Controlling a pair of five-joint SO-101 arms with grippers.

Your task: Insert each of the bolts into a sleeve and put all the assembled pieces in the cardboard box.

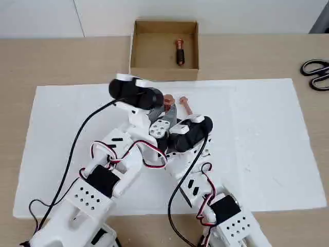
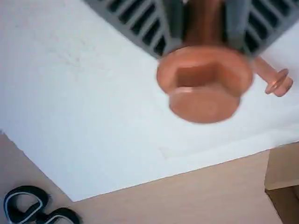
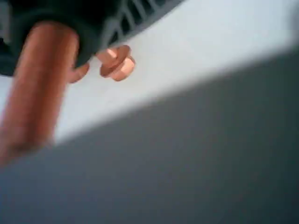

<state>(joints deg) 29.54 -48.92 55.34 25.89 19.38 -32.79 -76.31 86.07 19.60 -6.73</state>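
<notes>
My left gripper (image 2: 204, 25) is shut on a copper bolt (image 2: 204, 84), whose hexagonal flanged head faces the left wrist camera; in the high view that bolt (image 1: 168, 99) shows above the white sheet. My right gripper (image 1: 165, 123) sits close under the left one, mostly hidden by the motors. The held bolt's copper shank looms large in the right wrist view. A loose bolt (image 1: 185, 106) (image 2: 273, 80) (image 3: 117, 63) lies on the sheet just beyond both grippers. The cardboard box (image 1: 138, 49) at the back holds one assembled piece (image 1: 180, 51).
A white sheet (image 1: 267, 144) covers the middle of the wooden table. Black-handled scissors (image 1: 316, 72) (image 2: 28, 207) lie at the far right edge. A corner of the box (image 2: 282, 182) is near the left gripper. Both arms' cables trail toward the front edge.
</notes>
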